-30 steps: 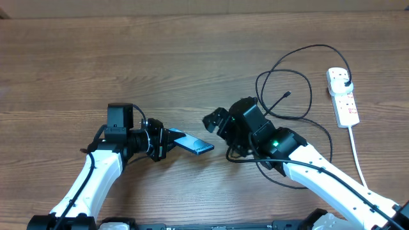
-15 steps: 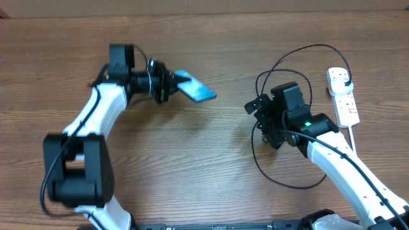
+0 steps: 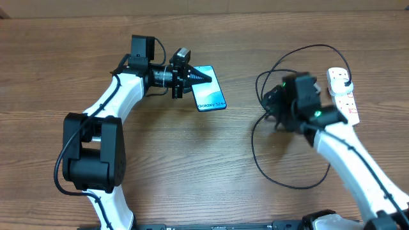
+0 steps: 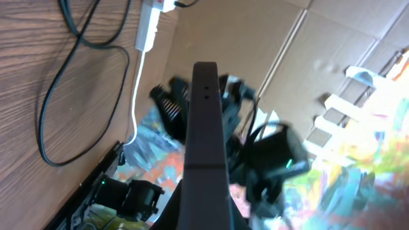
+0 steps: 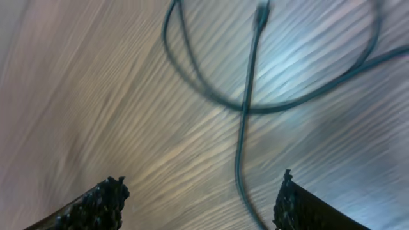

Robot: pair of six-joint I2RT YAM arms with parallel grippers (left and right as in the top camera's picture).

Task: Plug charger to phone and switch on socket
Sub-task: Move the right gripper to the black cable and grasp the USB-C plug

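Note:
My left gripper (image 3: pixel 199 78) is shut on one end of the phone (image 3: pixel 209 96) and holds it above the table at the back, left of centre. Its light blue screen with "Galaxy" text faces up. The left wrist view shows the phone (image 4: pixel 204 128) edge-on as a dark bar rising from my left gripper (image 4: pixel 204 220). The charger, a thin black cable (image 3: pixel 313 46), loops over the right side. Its black plug (image 3: pixel 345 80) sits in the white socket (image 3: pixel 344 99). My right gripper (image 3: pixel 273 107) hovers open over the cable (image 5: pixel 241 160), which runs between the fingers (image 5: pixel 105 201). The connector tip (image 5: pixel 261 13) lies ahead of it.
The socket's white cord (image 3: pixel 359 160) trails toward the front right edge. The cable's lower loop (image 3: pixel 281 184) lies on the wood beside my right arm. In the left wrist view the socket (image 4: pixel 150 25) and cable (image 4: pixel 64 96) show on the table.
My left arm carried the phone back and turned its screen up. My right gripper moved right, toward the socket, over the cable, and its jaws narrowed a little.

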